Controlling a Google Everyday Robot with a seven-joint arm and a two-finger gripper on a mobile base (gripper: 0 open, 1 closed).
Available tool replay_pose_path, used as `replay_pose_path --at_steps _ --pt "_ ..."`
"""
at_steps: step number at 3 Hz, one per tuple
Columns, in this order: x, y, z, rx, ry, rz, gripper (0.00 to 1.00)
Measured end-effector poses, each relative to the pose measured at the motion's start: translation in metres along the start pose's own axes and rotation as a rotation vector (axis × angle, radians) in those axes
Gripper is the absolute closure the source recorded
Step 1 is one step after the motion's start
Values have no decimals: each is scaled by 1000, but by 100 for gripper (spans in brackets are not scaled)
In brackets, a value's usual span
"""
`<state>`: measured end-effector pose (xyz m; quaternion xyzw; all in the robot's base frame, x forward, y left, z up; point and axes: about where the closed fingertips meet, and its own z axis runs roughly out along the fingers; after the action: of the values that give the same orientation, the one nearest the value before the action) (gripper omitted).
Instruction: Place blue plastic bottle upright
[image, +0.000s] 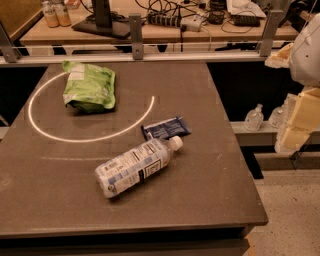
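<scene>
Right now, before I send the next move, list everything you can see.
blue plastic bottle: 1, clear, pale blue-white label, lying on its side, table front-centre
packet: 1, dark blue, flat, just beyond the bottle
bag: 1, green, table far left
pump bottles: 2, clear, on shelf right of table
table: 1, dark grey
gripper: 1, cream, right edge, off the table
</scene>
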<state>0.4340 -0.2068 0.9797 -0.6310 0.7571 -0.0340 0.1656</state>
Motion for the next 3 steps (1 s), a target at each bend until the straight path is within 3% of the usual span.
replay_pose_path --at_steps 1,2,3 --pt "-34 26 3 -30 -27 -173 0" --pt "-95 73 33 -125 -47 -412 0" --pt "-126 89 50 -180 -55 -524 0"
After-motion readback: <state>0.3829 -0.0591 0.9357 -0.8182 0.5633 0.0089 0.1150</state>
